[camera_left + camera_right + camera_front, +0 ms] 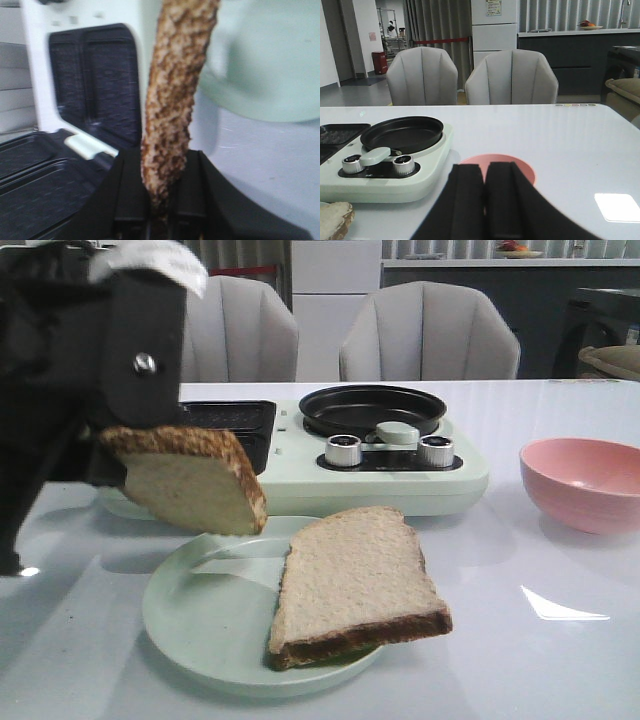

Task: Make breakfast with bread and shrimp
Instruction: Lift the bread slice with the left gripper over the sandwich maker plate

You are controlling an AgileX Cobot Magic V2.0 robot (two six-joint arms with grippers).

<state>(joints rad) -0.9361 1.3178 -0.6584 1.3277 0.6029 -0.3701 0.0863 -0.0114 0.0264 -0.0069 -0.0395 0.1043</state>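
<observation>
Two square slices of pale sandwich bread with dark brown crusts are in view. My left gripper is clamped on one slice by its crust edge, holding it tilted in the air above the round pale green plate and just in front of the mint-green breakfast maker. The other slice lies on that plate, overhanging its rim. My right gripper has its black fingers pressed together, holding nothing, near the pink bowl.
</observation>
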